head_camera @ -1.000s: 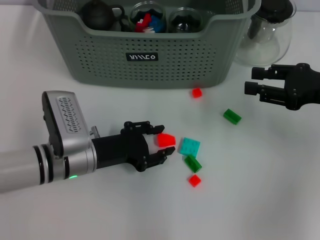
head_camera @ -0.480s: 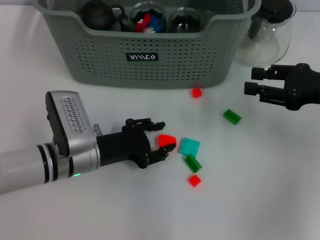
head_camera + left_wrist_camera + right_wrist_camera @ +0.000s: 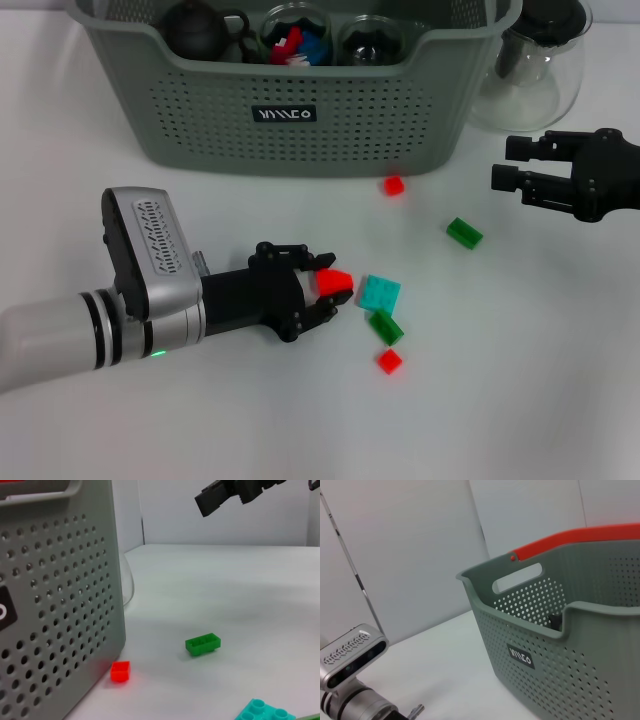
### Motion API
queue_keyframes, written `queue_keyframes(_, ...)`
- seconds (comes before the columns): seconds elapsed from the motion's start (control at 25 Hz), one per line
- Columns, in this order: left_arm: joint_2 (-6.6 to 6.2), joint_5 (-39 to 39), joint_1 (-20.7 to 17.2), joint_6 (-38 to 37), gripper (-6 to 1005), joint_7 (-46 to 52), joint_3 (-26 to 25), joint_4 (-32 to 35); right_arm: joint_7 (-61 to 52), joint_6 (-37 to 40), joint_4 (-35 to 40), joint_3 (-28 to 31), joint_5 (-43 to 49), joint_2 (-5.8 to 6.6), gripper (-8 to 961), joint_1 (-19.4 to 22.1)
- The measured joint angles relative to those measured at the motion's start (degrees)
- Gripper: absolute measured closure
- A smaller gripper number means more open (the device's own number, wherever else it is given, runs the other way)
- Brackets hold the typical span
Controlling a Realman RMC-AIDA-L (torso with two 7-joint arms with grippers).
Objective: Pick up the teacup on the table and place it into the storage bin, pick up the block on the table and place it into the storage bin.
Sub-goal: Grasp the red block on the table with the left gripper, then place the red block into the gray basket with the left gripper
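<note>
Left gripper [image 3: 322, 289] at frame centre, fingers open around red block [image 3: 334, 281]. Right gripper [image 3: 508, 165] hovers open, right edge, beside storage bin [image 3: 300, 140].

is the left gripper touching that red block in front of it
Touching. In the head view the left gripper has its fingers on either side of the red block, not yet closed on it.

You see the storage bin [image 3: 60, 605] with its perforated grey-green wall, standing on the white worktop [image 3: 240, 595]. A small red block [image 3: 120, 671] lies just beside the bin's base, and a green block [image 3: 203, 644] sits apart from it. A teal block [image 3: 262, 712] shows partly. The right pincer [image 3: 235, 492] hangs farther off.
</note>
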State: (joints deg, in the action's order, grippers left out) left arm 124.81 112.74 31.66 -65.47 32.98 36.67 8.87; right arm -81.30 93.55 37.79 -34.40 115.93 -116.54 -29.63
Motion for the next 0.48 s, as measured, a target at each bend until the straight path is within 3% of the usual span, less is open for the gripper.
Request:
queue_keyframes(0.12, 0.0, 0.0, 0.0, 0.1, 466, 0.0, -0.1, 0.0, 0.0, 0.0, 0.0, -0.1, 0.0, 0.0, 430, 0.0)
queue_keyframes(0.24, 0.0, 0.0, 0.0, 0.3, 675, 0.2, -0.2, -0.1, 0.0, 0.0, 0.0, -0.1, 0.0, 0.0, 430, 0.0)
queue_keyframes(0.48, -0.28, -0.4, -1.0, -3.1, 697, 3.0, -0.5, 1.4, 0.0, 0.1, 0.0, 0.1, 0.0, 0.08, 429, 0.2)
